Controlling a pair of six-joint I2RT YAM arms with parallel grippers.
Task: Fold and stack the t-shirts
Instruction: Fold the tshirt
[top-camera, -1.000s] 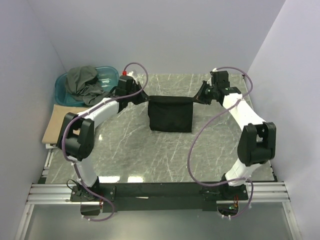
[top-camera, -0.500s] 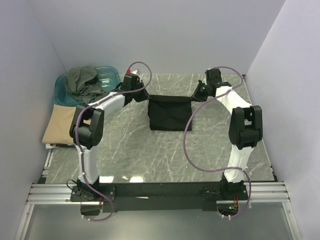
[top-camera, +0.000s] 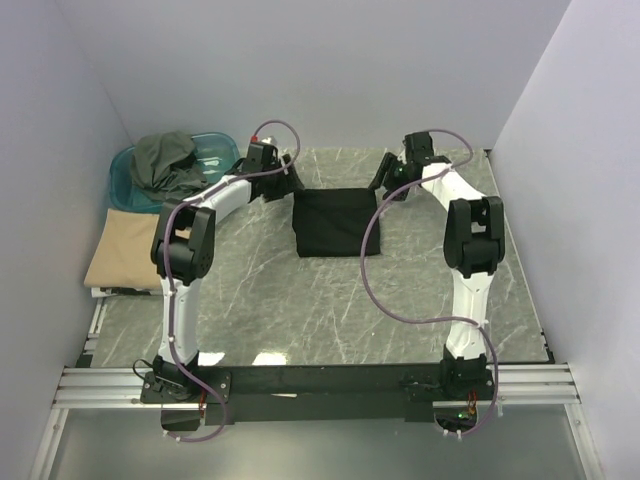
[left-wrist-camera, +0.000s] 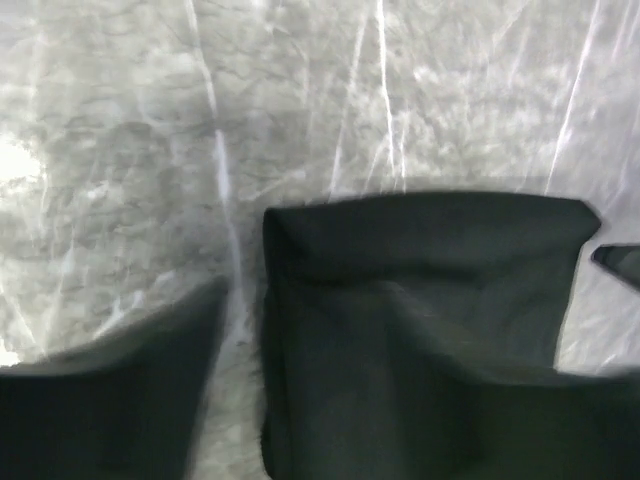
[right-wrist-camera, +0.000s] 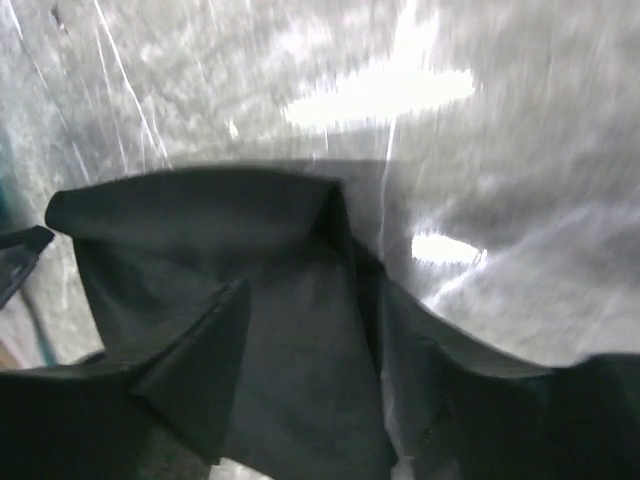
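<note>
Between the jaws of the left gripper (top-camera: 290, 185) and right gripper (top-camera: 381, 187), a folded black t-shirt (top-camera: 330, 225) lies on the table (top-camera: 300, 310), one far corner at each. Dark cloth shows in both wrist views, and the jaws of both grippers are apart. Outboard of the left jaws: tan t-shirt (top-camera: 125, 250), and grey-olive t-shirt (top-camera: 165, 160) in a teal tub (top-camera: 215, 150).

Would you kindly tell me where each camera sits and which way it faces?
Top external: above and behind the bases, facing down at the table; left arm and right arm show, reaching the far corners of the black t-shirt.
Left wrist: on the left arm, facing down at that shirt and table; its own two gripper fingers show, blurred, at the bottom.
Right wrist: likewise, from the right arm.
Shared: every view sees the black t-shirt.
</note>
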